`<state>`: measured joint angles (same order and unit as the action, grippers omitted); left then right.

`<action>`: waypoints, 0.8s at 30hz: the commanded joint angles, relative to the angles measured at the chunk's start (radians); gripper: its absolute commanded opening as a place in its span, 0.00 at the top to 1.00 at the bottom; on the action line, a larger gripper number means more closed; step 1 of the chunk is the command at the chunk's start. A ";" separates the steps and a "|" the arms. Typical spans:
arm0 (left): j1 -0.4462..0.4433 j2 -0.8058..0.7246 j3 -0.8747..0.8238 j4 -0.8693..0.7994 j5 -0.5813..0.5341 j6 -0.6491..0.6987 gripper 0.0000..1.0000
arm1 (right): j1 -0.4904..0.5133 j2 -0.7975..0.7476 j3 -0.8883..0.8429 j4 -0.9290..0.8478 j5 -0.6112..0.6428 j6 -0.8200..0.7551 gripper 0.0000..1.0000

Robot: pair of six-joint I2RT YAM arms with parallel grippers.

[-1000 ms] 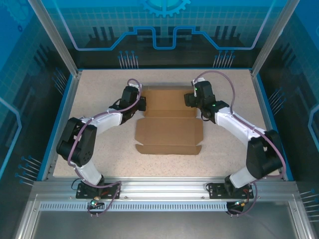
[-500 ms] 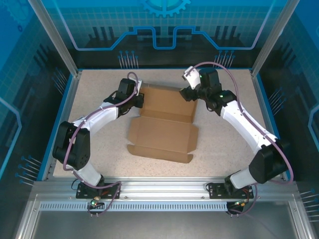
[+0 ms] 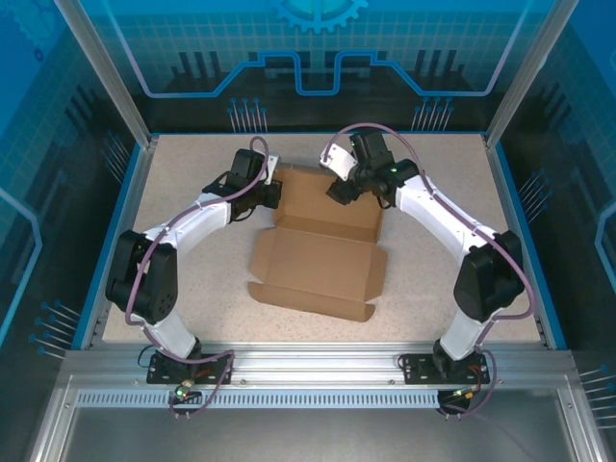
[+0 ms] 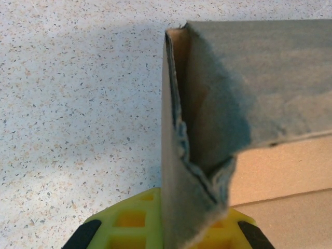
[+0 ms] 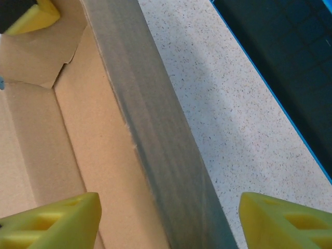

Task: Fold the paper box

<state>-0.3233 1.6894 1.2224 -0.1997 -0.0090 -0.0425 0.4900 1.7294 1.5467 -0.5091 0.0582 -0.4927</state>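
**Right arm swings in over the far wall**

Since 1 second ago the right gripper (image 3: 337, 190) has swung left from the far-right corner to the middle of the far wall, and the paper box (image 3: 322, 265) has turned slightly and slid a little left on the speckled table (image 3: 433, 279). The left gripper (image 3: 272, 192) has kept its hold at the far-left corner.

The box lies mid-table, its base flat, its near flaps open and its far wall (image 5: 155, 129) raised. In the left wrist view the left gripper (image 4: 176, 233) is pressed together on the upright corner flap (image 4: 174, 135), whose edge is frayed and crumpled where it is pinched. In the right wrist view the right gripper (image 5: 171, 220) is spread astride the far wall, 1 finger inside the box and 1 outside, not yet clamped.

The step in hand looks like standing the far wall square. To do it well, the right jaws should close low on the wall near its crease, so the board bends at the score and not mid-panel. The left pinch should stay steady without pulling harder, as that corner is already worn. Both arms should move together, or the light box will slide again.
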 commanded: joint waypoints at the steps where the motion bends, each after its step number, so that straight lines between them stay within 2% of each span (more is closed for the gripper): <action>1: 0.003 0.009 0.036 -0.007 0.035 0.001 1.00 | 0.005 0.038 0.061 -0.047 0.027 -0.021 0.35; 9: 0.003 0.024 0.044 -0.009 0.036 0.003 1.00 | -0.022 0.080 0.084 -0.080 0.013 0.004 0.54; 19: 0.003 0.070 0.073 -0.012 0.050 -0.003 0.96 | -0.082 0.096 0.031 -0.081 -0.079 0.095 0.62; 24: 0.003 0.091 0.098 -0.023 0.069 -0.007 0.85 | -0.109 0.107 -0.002 -0.068 -0.107 0.139 0.63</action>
<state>-0.3237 1.7676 1.2747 -0.2169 0.0231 -0.0429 0.4080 1.8099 1.5700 -0.5606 -0.0109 -0.4080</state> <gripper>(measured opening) 0.146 0.368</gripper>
